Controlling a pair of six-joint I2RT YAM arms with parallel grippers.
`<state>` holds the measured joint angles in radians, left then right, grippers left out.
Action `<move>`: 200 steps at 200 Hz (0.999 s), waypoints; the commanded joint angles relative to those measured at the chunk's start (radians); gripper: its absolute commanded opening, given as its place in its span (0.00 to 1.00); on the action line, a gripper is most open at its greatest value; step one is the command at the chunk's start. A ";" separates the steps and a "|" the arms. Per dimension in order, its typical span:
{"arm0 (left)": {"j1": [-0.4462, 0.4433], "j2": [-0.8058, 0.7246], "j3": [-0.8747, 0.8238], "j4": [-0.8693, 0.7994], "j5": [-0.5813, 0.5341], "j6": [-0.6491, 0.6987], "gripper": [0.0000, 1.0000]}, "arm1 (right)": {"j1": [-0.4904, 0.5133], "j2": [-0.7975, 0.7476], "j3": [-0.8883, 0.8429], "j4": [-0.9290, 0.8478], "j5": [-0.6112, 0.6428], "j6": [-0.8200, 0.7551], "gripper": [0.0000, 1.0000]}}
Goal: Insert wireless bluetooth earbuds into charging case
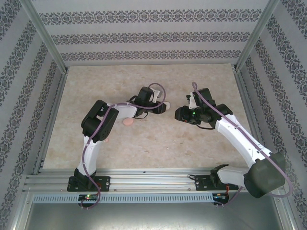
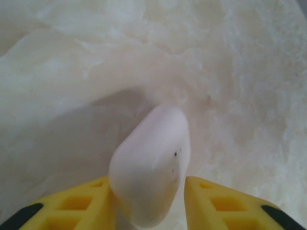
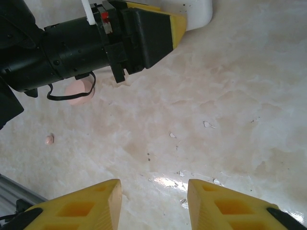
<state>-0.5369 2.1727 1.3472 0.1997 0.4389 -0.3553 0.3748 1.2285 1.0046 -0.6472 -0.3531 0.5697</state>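
A white charging case (image 2: 151, 163) stands on the table between the yellow fingers of my left gripper (image 2: 148, 184). The left finger touches it and a thin gap shows at the right finger, so the gripper is open. From above, the case (image 1: 166, 106) lies at the tip of the left gripper (image 1: 162, 106), mid-table. My right gripper (image 3: 153, 184) hangs open over bare table, nothing between its fingers, just right of the case (image 3: 199, 12). A tiny pink earbud (image 3: 49, 139) lies loose on the table. A pink case (image 1: 128, 122) lies beside the left arm.
The marble-patterned tabletop (image 1: 158, 143) has small chips in its surface (image 3: 207, 124). The left arm's black wrist and cable (image 3: 72, 48) cross the top of the right wrist view, partly covering the pink case (image 3: 79, 93). Patterned walls and metal rails enclose the table.
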 commanded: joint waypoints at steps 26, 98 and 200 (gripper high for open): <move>-0.011 -0.096 0.017 -0.133 -0.060 0.066 0.49 | -0.007 -0.057 -0.027 -0.007 -0.008 0.020 0.41; 0.021 -0.367 -0.098 -0.290 -0.201 0.239 0.59 | 0.062 -0.141 -0.052 -0.039 0.060 0.097 0.42; 0.252 -0.650 -0.356 -0.633 0.017 0.618 0.71 | 0.269 0.006 0.019 0.015 0.156 0.161 0.45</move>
<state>-0.2897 1.5669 1.0084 -0.3016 0.3420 0.0147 0.6113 1.1912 0.9707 -0.6544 -0.2337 0.7120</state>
